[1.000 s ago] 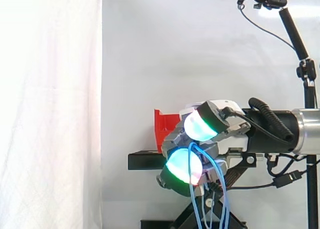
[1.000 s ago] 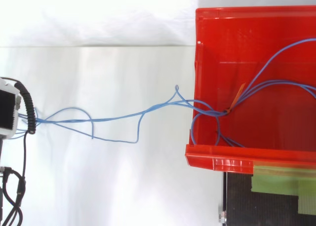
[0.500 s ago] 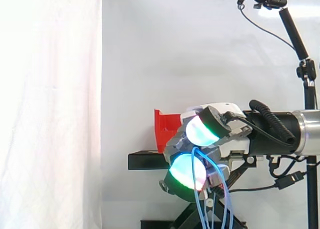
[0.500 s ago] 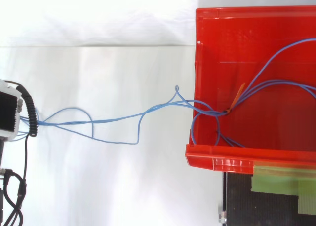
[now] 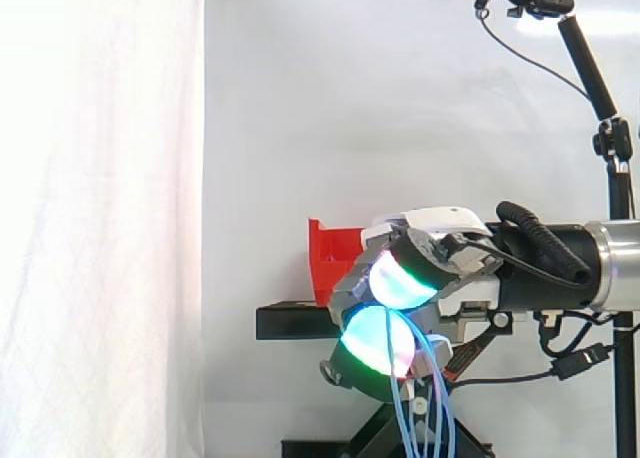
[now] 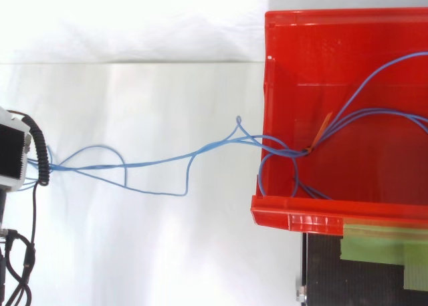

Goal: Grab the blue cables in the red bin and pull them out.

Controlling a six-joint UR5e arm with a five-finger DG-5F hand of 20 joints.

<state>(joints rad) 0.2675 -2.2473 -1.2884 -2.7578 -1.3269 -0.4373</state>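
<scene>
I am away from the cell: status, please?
Hand shut on blue cables. Cables run from hand into red bin, part inside. No obstruction seen.

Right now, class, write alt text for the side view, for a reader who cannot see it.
The robot's hand, reaching in from the right, is curled round blue cables, which hang down below it. Behind the hand, a red bin sits on a black stand before a pale grey wall.
</scene>
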